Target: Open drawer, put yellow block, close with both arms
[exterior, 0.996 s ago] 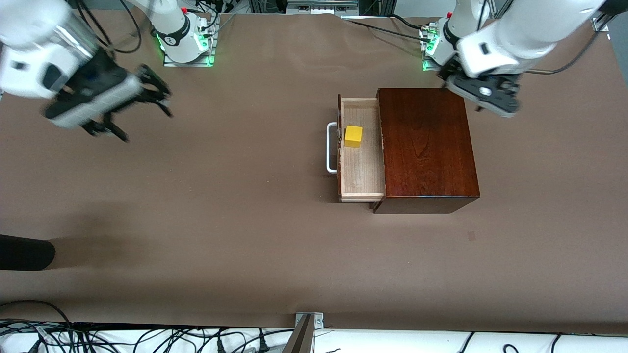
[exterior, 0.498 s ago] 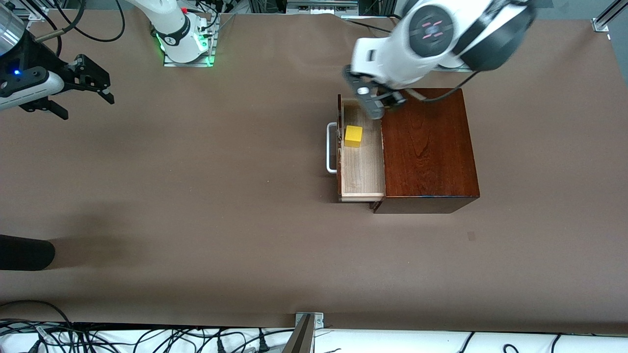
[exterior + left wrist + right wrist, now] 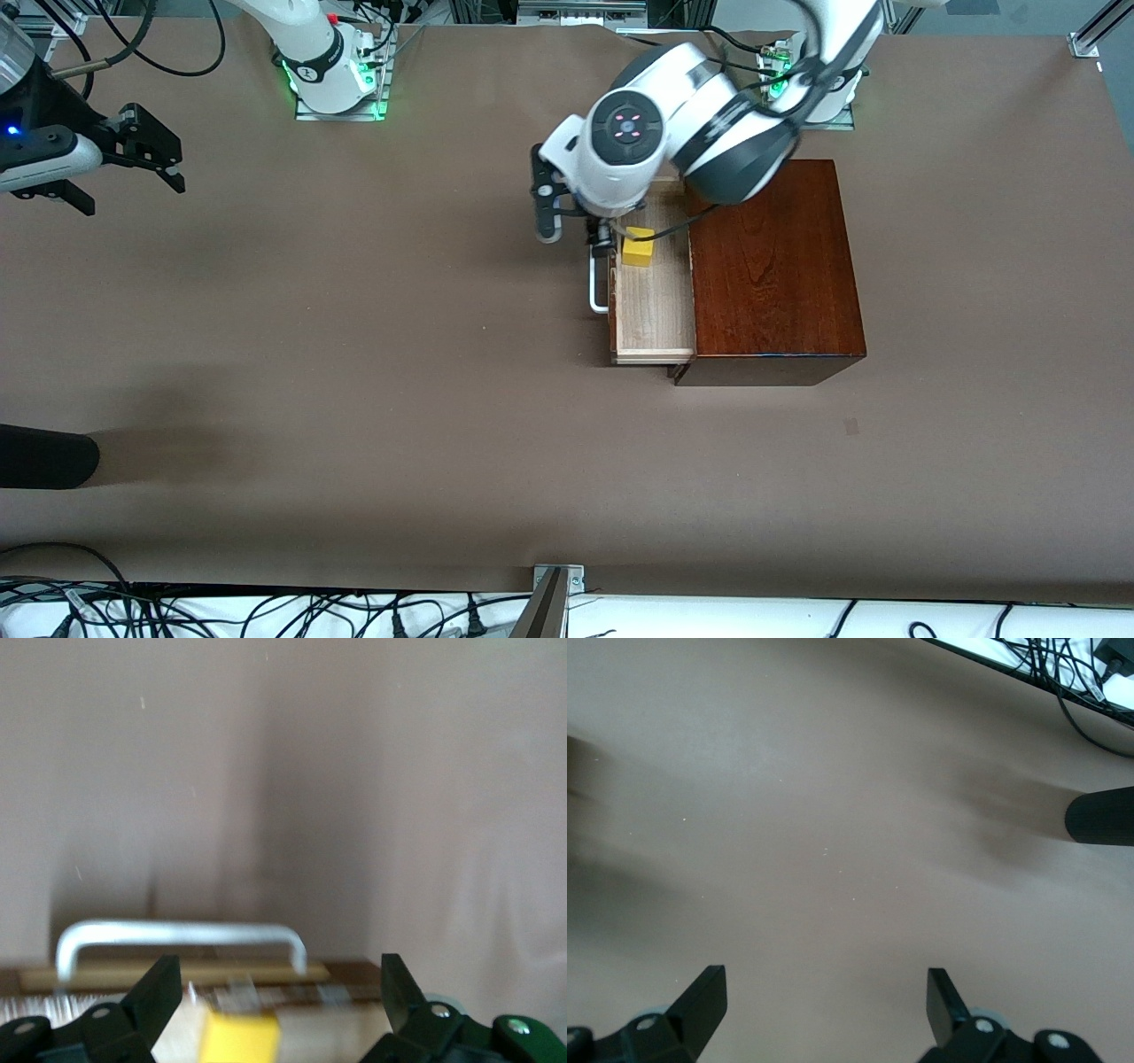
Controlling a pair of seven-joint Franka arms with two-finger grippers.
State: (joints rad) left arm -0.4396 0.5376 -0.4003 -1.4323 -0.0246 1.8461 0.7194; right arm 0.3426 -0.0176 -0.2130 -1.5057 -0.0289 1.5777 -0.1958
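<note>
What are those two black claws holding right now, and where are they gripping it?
Nothing. The left gripper is open to the left of the small yellow block in the pale wooden drawer. The right gripper waits open over bare table.

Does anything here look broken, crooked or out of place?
Nothing stands out. The yellow block sits upright in the open drawer, the left gripper hangs open to the left of it, and the right gripper waits open over bare table.
</note>
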